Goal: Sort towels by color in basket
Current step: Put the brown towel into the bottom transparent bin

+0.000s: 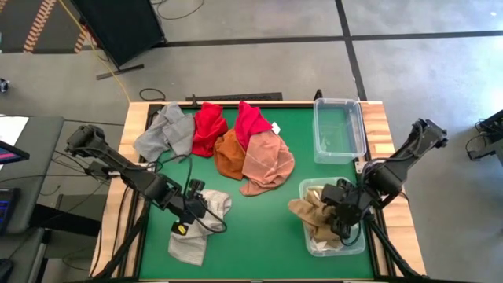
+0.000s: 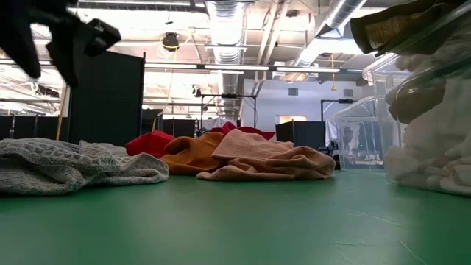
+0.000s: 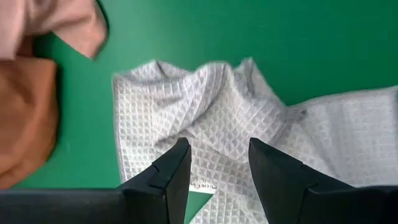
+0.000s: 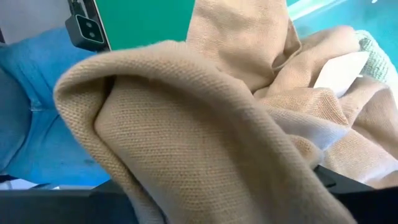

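While the clear bin [image 1: 339,130] at two o'clock sits bare, I see the bin [image 1: 360,242] at five o'clock holding tan towels [image 1: 313,216], one draped over its rim. My right gripper [image 1: 343,211] grasps that tan cloth [image 4: 205,124]. My left gripper [image 1: 194,206], fingers parted, hovers over the white waffle-weave towel [image 3: 249,118] at seven o'clock. Grey, red, orange and pink towels [image 1: 236,141] heap at twelve.

Overhead cam, table-level cam, 2 wrist cams close-up.
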